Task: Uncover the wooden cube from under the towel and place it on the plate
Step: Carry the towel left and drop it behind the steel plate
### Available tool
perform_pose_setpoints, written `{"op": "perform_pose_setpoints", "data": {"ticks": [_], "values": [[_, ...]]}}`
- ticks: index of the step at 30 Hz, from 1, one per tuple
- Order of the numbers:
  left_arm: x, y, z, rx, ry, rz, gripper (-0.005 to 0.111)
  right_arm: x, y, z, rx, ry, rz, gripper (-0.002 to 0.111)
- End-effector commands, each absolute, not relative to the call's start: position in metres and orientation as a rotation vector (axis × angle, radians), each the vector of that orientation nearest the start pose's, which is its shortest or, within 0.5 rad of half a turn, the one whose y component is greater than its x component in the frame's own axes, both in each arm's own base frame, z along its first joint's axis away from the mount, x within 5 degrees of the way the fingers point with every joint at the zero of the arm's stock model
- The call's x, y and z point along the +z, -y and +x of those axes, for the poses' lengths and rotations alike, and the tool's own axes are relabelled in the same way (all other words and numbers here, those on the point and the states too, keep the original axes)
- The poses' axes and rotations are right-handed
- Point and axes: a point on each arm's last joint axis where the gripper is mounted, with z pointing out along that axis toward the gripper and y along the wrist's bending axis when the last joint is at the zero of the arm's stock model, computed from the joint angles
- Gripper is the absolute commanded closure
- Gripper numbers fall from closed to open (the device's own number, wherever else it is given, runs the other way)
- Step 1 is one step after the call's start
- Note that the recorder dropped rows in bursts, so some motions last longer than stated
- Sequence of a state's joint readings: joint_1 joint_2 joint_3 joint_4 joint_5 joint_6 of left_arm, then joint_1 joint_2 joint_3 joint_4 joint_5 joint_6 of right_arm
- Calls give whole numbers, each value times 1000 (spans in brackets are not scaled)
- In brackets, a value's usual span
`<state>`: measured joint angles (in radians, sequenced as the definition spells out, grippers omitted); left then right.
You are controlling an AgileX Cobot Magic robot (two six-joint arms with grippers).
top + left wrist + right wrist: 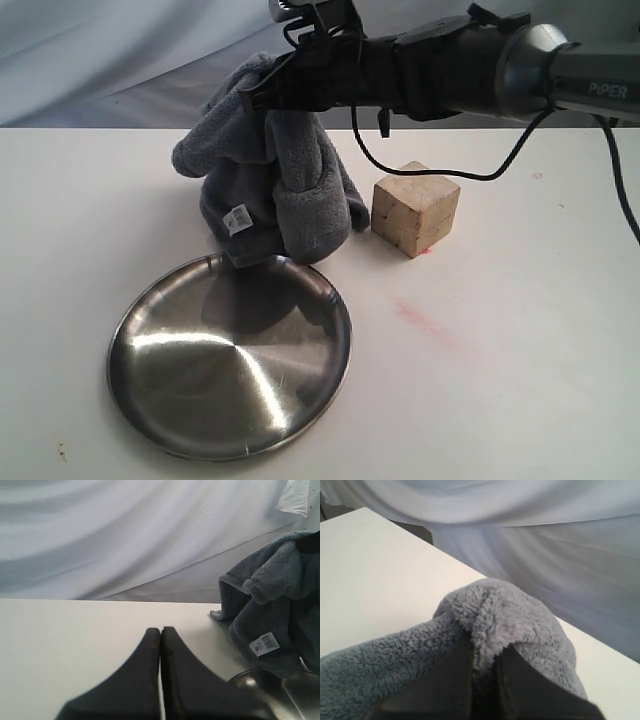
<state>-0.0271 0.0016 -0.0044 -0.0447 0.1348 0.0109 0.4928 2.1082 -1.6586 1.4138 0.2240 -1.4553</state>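
The dark grey towel (268, 180) hangs bunched in the air, pinched by my right gripper (262, 95), which reaches across from the right. In the right wrist view the fleece towel (510, 625) fills the gap between the gripper (485, 652) tips. Uncovered, the wooden cube (415, 208) rests on the white table just right of the hanging cloth. The steel plate (230, 355) lies in front, under the towel's lowest fold. My left gripper (160, 630) is shut and empty over bare table, with the towel (272, 615) and its white label to one side.
The white table (520, 350) carries a faint red smear (425, 322) in front of the cube. A pale cloth backdrop (100, 50) hangs behind the table. A black cable (440, 170) loops down from the right arm above the cube.
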Motion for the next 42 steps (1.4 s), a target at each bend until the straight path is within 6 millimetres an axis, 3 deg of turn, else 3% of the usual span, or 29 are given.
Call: {"op": "perform_pose_setpoints", "data": {"ticks": [1, 5, 10, 14, 24, 28, 31, 39, 42], "values": [[201, 2, 56, -53, -1617, -1, 105, 249, -249, 437, 413, -1857, -648, 108], [201, 2, 56, -53, -1617, -1, 105, 245, -249, 438, 392, -1855, -677, 108], [201, 2, 56, -53, -1617, -1, 105, 222, -250, 443, 370, -1896, -691, 108], [201, 2, 56, -53, -1617, -1, 105, 217, -252, 443, 381, -1906, -703, 106], [201, 2, 56, -53, -1617, -1, 105, 211, -253, 443, 370, -1905, -763, 55], [201, 2, 56, -53, -1617, -1, 105, 212, -253, 443, 366, -1903, -760, 45], [201, 2, 56, -53, -1617, -1, 105, 224, -253, 439, 392, -1884, -760, 44], [201, 2, 56, -53, -1617, -1, 105, 301, -245, 412, 503, -1786, -757, 44], [201, 2, 56, -53, -1617, -1, 105, 316, -240, 400, 455, -1800, -847, 44]]}}
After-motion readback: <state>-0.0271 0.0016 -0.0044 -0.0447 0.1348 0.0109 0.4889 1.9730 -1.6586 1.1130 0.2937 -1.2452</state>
